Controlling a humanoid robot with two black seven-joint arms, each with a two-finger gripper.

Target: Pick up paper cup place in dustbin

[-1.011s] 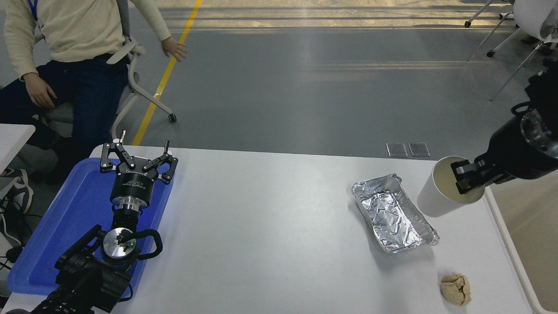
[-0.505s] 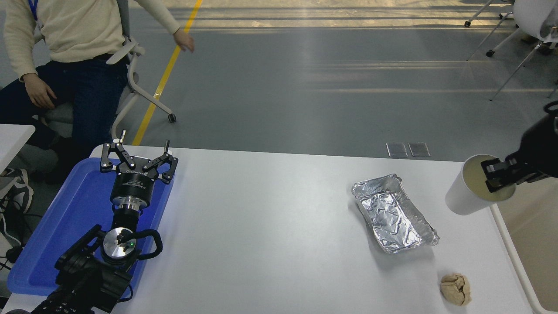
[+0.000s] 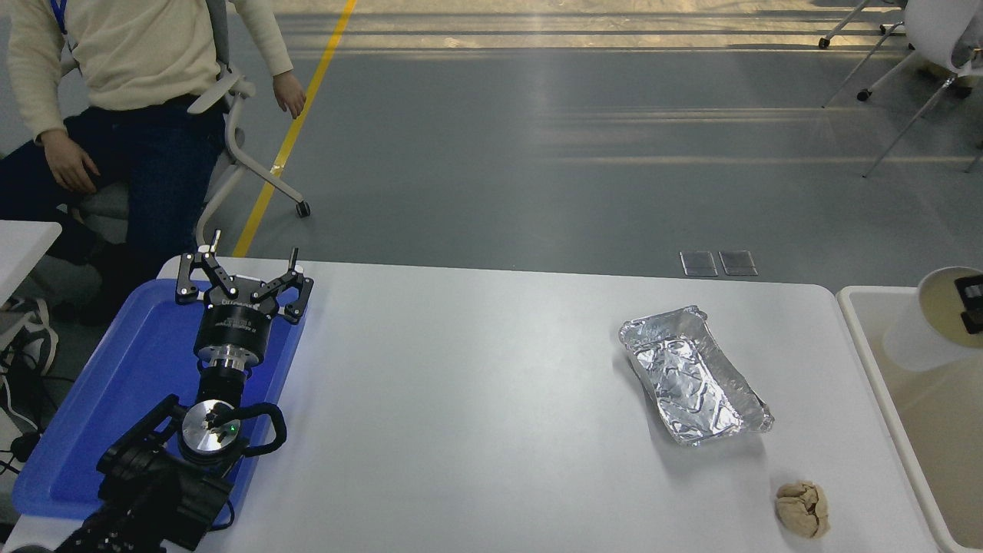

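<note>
The white paper cup (image 3: 921,330) hangs tilted at the far right edge, above the beige inside of the cream-white dustbin (image 3: 864,338), its cream interior facing up. Only a small black piece of my right gripper (image 3: 971,302) shows at the picture's edge, shut on the cup's rim with one finger inside the cup. The rest of the right arm is out of view. My left gripper (image 3: 244,283) is parked at the lower left over the blue tray, open with nothing between its fingers.
A crumpled silver foil tray (image 3: 691,376) lies right of the table's middle. A tan paper wad (image 3: 802,508) sits near the front right corner. The blue tray (image 3: 92,415) is at the left edge. A person (image 3: 115,69) sits beyond the far left corner.
My right gripper has carried the cup to the right, off the table and over the dustbin, and most of the arm has left the picture. The person's hand dropped lower.
</note>
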